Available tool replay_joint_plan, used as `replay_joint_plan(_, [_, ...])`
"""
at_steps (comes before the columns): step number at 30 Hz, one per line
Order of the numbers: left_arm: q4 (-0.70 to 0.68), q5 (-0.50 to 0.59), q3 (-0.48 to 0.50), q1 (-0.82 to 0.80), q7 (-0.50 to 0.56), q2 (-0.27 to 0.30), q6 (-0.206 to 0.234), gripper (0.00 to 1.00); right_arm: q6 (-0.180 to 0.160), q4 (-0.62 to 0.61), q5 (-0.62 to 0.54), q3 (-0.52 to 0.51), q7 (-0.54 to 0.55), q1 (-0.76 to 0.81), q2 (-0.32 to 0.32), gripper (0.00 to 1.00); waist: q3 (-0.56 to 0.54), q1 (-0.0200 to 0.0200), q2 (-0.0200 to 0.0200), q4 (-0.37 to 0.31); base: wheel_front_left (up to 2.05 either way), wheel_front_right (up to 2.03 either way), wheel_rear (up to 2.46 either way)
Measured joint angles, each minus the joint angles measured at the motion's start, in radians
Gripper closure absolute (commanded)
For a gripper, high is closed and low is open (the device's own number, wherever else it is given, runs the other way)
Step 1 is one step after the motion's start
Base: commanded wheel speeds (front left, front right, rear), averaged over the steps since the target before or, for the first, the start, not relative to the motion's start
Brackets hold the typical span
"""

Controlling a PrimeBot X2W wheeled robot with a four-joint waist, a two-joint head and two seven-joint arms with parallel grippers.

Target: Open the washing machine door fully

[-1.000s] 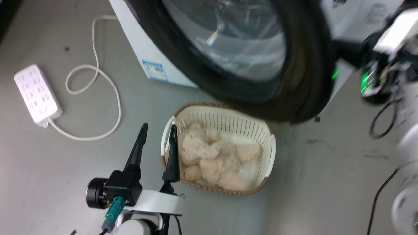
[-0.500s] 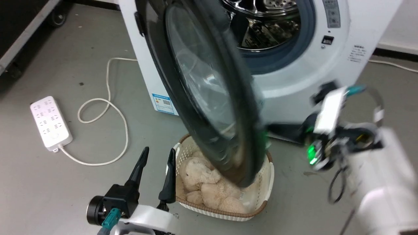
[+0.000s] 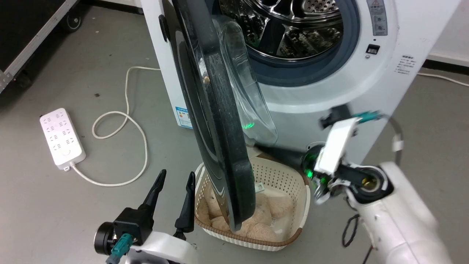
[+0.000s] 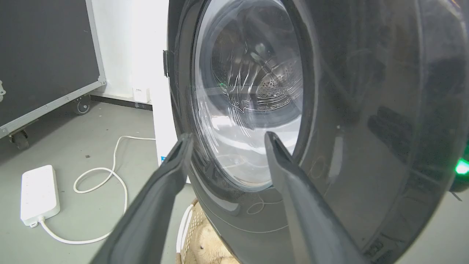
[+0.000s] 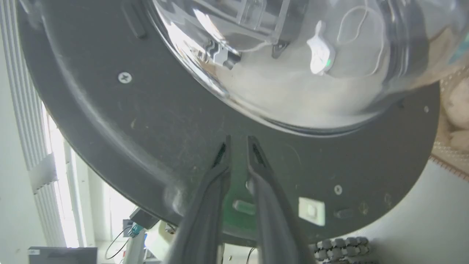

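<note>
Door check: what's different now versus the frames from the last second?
The washing machine door swung further open toward the robot's left, now nearly edge-on in the head view. The right end effector, fingers nearly together, followed, tips at the door's inner rim. The left end effector stays open beside the basket; the power strip hasn't moved.
</note>
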Motion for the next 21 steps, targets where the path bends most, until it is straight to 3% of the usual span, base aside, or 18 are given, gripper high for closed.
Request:
replay_joint_plan(5, [0.005,-0.017,0.008,0.001,0.001,0.003,0.0,0.0,0.0,-0.153,-0.169,-0.01,-0.195,0.071,-0.081,0.0,-0.022,0.0,0.0,-0.021,0.0,0.0,0.0])
replay_joint_plan(9, [0.009,-0.03,0.025,0.004,-0.002,0.008,0.003,0.0,0.0,-0.319,-0.57,0.101,-0.457,0.124,-0.284,0.0,-0.046,0.0,0.0,-0.049,0.0,0.0,0.0])
replay_joint_plan(12, [0.015,-0.045,0.045,0.026,-0.005,0.02,0.008,0.0,0.0,-0.365,-0.81,0.062,-0.705,0.179,-0.351,0.0,-0.076,0.0,0.0,-0.086,0.0,0.0,0.0])
replay_joint_plan(17, [0.014,-0.056,0.068,0.044,-0.01,0.041,0.009,0.0,0.001,-0.461,-0.997,-0.033,-0.852,0.284,-0.342,0.0,-0.101,0.0,0.0,-0.137,0.0,0.0,0.0])
replay_joint_plan(21, [0.007,-0.058,0.082,0.047,-0.01,0.048,0.016,0.0,0.002,-0.53,-1.147,-0.165,-0.905,0.421,-0.275,0.0,-0.111,-0.0001,0.0,-0.17,0.0,0.0,0.0])
